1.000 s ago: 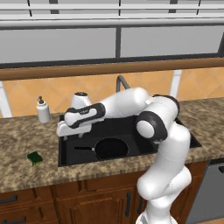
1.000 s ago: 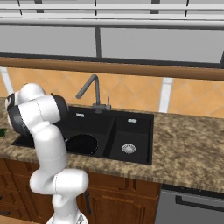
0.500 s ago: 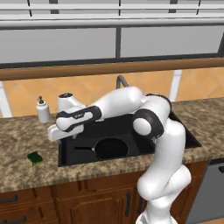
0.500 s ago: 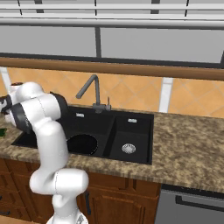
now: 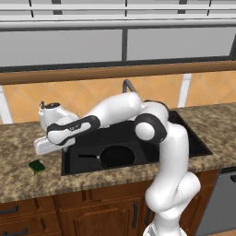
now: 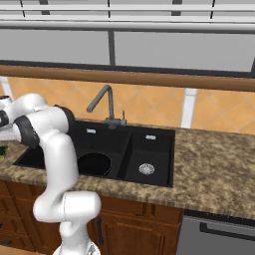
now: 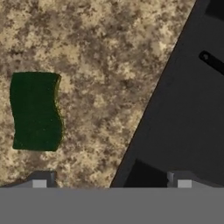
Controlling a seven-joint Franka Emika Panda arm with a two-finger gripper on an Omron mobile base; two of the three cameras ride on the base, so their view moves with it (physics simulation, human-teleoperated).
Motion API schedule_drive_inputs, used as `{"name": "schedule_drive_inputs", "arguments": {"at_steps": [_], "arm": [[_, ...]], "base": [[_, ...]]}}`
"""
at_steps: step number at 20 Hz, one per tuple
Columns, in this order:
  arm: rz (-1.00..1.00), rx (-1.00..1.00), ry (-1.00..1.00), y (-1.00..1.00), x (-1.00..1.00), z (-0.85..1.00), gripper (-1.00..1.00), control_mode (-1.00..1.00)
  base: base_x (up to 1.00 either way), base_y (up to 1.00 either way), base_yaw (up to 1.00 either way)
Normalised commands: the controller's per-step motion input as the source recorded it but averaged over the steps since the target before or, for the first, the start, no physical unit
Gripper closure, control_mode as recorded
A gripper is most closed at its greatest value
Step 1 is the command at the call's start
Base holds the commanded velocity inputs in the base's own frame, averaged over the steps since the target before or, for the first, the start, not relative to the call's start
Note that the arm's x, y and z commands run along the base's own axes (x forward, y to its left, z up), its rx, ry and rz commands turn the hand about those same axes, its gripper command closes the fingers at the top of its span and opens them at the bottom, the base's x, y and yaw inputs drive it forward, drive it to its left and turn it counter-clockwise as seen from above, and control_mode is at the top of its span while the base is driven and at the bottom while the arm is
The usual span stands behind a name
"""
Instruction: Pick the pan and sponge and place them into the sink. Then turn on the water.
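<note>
Counter point(image 5: 18, 184): a speckled brown stone top that runs along the wall, with wooden cabinets under it.
Sink point(image 5: 92, 138): matte black, with two basins set into the counter. In the right base view point(image 6: 149, 149) the narrow basin shows a round silver drain. In the hand view point(image 7: 183, 122) its dark edge crosses the right part of the picture.
Faucet point(image 6: 102, 102): a dark grey gooseneck behind the sink, between the two basins. No stream is seen under its spout.
Arm point(image 5: 115, 113): white, it reaches from the base over the sink toward the left side of the counter.
Pan point(image 5: 117, 156): black and round, it lies flat in the wide basin. Its thin handle points to the left. In the right base view point(image 6: 94, 164) it is a dark disc on the basin floor, partly behind the arm.
Soap bottle point(image 5: 45, 115): white, it stands at the back of the counter, left of the sink, partly behind the hand.
Gripper point(image 5: 46, 146): it hangs over the left rim of the sink. In the hand view point(image 7: 111, 180) the two finger tips stand far apart, with nothing between them.
Sponge point(image 5: 37, 166): a small dark green block flat on the counter, left of the sink and near the front edge. It is outside the sink. In the hand view point(image 7: 36, 111) it lies apart from the fingers, on the left side.
</note>
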Motion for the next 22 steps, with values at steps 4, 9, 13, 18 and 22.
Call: {"name": "schedule_drive_inputs", "arguments": {"at_steps": [4,9,13,18,22], "arm": [[-0.02,0.0,-0.01,0.48,-0.09,0.0,-1.0,-1.0],[-0.02,0.0,0.0,0.44,-0.1,0.0,-1.0,-1.0],[-0.01,-0.01,0.0,0.34,-0.1,-0.02,-1.0,-1.0],[-0.01,-0.02,0.0,0.17,0.0,-0.1,-1.0,-1.0],[-0.01,-0.01,0.0,0.0,0.0,-0.18,-1.0,-1.0]], "base": [[0.0,0.0,0.0],[0.0,0.0,0.0],[0.0,0.0,0.0],[0.0,0.0,0.0],[0.0,0.0,0.0]]}}
